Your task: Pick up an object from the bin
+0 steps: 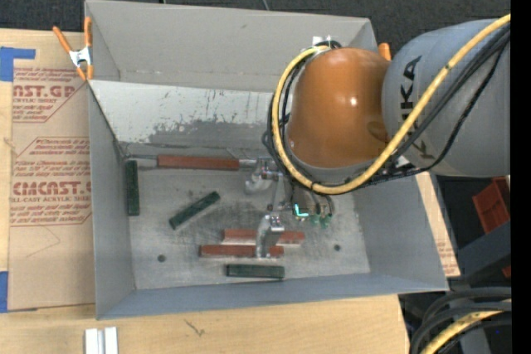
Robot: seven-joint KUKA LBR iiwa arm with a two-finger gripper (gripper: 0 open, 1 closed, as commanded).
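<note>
**Bin contents, placed by the gripper**

1. Gripper (269, 238) – lowered to the floor of the grey bin (207, 46), below the arm's orange cover (336, 108). Its tip stands among the short red-brown bars. Whether it is set wide or narrow cannot be told from this angle.
2. Upper red-brown bar (239, 236) – flat on the floor, touching the gripper on its left. A matching red-brown piece (290, 238) shows just to the gripper's right. Whether the 2 are 1 bar passing under the tip cannot be told.
3. Lower red-brown bar (222, 250) – flat, lying alongside item 2 on the front side. It runs left from the gripper's tip.
4. Front dark green bar (255, 270) – flat, just in front of the gripper and apart from it.
5. Tilted dark green bar (195, 210) – left of the gripper and a little behind it, lying askew and touching nothing.
6. Upright-lying dark green bar (131, 187) – far left of the gripper, along the left wall's foot.
7. Long red-brown bar (197, 163) – behind and left of the gripper, along the back wall's foot.
</note>
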